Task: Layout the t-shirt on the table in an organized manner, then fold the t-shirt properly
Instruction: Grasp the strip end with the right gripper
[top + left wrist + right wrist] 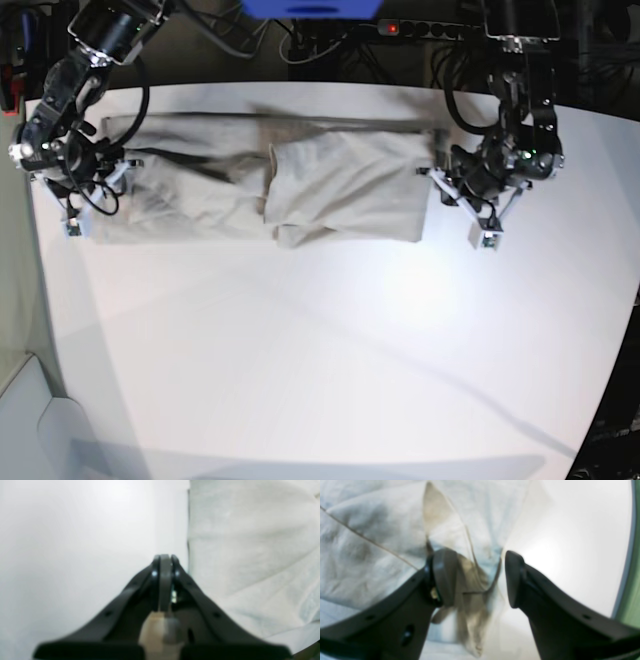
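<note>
The t-shirt (300, 180) lies as a long, creased beige-grey band across the far part of the white table (320, 350), with a folded layer over its middle. At the band's end on the right of the base view, my left gripper (436, 180) is shut and holds nothing. In the left wrist view this gripper (165, 558) rests over bare table (75, 542), just beside the t-shirt's straight edge (250, 542). At the other end, my right gripper (480, 577) is open, with a bunched corner of the t-shirt (472, 585) between its fingers, against one pad (445, 575).
Cables and a power strip (430, 28) run behind the table's far edge. A pale box (40, 430) sits off the near corner in the base view. A green strip (635, 555) borders the table in the right wrist view.
</note>
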### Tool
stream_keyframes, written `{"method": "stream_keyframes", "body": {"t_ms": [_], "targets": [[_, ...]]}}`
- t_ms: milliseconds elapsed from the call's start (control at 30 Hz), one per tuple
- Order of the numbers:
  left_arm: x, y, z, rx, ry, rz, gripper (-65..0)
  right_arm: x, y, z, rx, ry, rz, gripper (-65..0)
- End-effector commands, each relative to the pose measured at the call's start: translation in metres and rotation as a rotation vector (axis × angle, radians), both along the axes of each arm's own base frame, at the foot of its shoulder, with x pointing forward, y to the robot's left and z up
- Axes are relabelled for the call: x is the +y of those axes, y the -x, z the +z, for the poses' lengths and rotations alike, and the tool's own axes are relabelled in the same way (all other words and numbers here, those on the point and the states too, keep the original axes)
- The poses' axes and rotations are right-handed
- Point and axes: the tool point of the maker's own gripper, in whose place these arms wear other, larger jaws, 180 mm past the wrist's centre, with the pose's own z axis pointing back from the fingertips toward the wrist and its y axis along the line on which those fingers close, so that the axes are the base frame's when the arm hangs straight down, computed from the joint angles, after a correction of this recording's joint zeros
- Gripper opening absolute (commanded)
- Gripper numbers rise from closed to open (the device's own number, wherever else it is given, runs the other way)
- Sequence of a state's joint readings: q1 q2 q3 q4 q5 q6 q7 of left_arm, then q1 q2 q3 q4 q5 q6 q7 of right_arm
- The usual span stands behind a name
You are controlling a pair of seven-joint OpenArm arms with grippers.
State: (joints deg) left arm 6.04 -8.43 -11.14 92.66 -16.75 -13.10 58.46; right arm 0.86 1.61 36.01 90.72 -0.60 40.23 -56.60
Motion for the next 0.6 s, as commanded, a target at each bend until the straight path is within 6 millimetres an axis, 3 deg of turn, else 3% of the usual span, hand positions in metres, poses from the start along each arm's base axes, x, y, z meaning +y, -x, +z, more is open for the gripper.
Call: {"method": "stream_keyframes", "body": {"t_ms": [0,167,367,467,567], "targets": [[0.001,-0.009,0.011,-0.04,0.001,-0.001,-64.8,-0.004,-0.002,0.002,-0.015,-0.001,-0.007,-33.7],[0.001,-0.009,0.011,-0.039,0.0,-0.001,-64.8,0.001,0.007,-0.017,0.038,-0.039,-0.01,-34.0],[0.001,-0.009,0.011,-0.039,0.0,-0.001,-64.8,0.003,0.009,-0.019,0.043,-0.043,-0.009,-35.2],[0.001,-0.009,0.01,-0.037,0.001,-0.001,-64.8,0.004,0.011,-0.021,0.054,-0.048,-0.008,-43.7],[0.001,-0.009,0.011,-0.04,0.001,-0.001,-64.8,0.007,0.011,-0.022,0.057,-0.053,-0.005,-61.9]]}}
